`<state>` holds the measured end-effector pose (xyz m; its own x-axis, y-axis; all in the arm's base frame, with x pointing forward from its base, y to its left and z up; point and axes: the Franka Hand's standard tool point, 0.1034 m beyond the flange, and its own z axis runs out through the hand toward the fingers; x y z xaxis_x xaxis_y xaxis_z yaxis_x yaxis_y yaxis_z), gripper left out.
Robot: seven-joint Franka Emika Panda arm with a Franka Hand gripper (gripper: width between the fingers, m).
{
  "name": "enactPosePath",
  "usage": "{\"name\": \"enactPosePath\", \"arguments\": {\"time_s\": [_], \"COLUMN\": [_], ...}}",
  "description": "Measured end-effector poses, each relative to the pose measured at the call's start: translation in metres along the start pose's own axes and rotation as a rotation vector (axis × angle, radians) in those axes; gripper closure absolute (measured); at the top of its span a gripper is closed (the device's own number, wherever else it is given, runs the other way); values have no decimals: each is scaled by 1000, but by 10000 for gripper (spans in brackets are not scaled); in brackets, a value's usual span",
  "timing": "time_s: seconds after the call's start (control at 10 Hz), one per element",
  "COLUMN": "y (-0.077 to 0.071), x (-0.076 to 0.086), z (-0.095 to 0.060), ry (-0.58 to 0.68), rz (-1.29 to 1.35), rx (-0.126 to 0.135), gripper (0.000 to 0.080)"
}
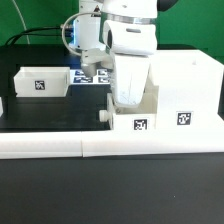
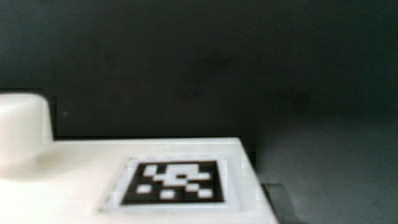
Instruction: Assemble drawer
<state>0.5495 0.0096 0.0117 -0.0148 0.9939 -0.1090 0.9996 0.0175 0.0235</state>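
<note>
Nearest us runs the white barrier wall (image 1: 60,148), and just behind it a knobbed tray (image 1: 135,122) sits against the tall housing (image 1: 190,85) on the exterior view's right. The gripper (image 1: 128,98) hangs low over that tray; we cannot tell how far it is parted or whether it grips anything. Farther back lie the second tray (image 1: 40,82) and the marker board (image 1: 95,76).

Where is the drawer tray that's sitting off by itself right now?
In the exterior view, the lone tray sits on the table toward that view's left, beside the marker board and well apart from the housing.
</note>
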Motion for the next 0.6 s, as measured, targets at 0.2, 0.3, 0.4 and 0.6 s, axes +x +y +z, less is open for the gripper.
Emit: {"name": "enactPosePath", "arguments": {"time_s": [0.2, 0.3, 0.4, 0.6], "y": [0, 1, 2, 4], "x": [-1, -1, 0, -1], "z": [0, -2, -4, -12], "ry": [0, 1, 1, -3], "rz": [6, 19, 33, 49], "rx": [0, -3, -7, 0], "gripper": [684, 549, 365, 235]}}
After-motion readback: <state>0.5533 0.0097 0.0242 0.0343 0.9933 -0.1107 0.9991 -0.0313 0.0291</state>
